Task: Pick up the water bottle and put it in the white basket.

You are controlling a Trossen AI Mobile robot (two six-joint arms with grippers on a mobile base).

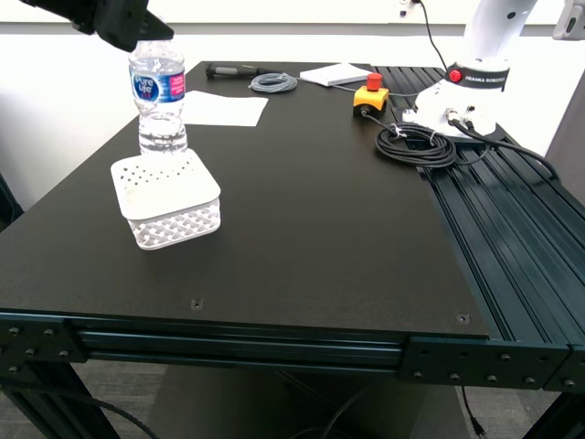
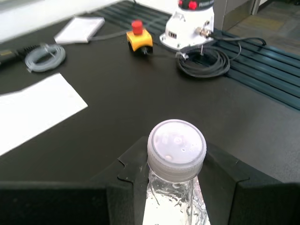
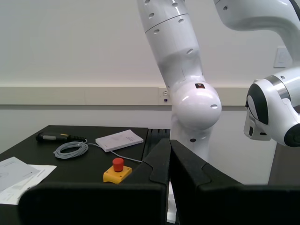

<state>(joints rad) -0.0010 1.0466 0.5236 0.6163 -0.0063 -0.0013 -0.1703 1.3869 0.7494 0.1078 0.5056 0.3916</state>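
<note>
My first gripper [image 1: 137, 37] is clamped on the neck of the bottle [image 1: 159, 101], at the exterior view's left – it stands upright just behind the basket [image 1: 167, 199]. My second gripper [image 3: 169, 161] is closed, its 2 fingers touching.

Matte black, angular claw [image 2: 176, 187] fingers [image 2: 126, 171]

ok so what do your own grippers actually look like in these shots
Both are matte black. My first gripper has flat, angular black fingers, with no markings or cables showing. My second gripper has broad, wedge-shaped black fingers above a wide black body. In the exterior view only a dark, blocky piece shows.
</note>
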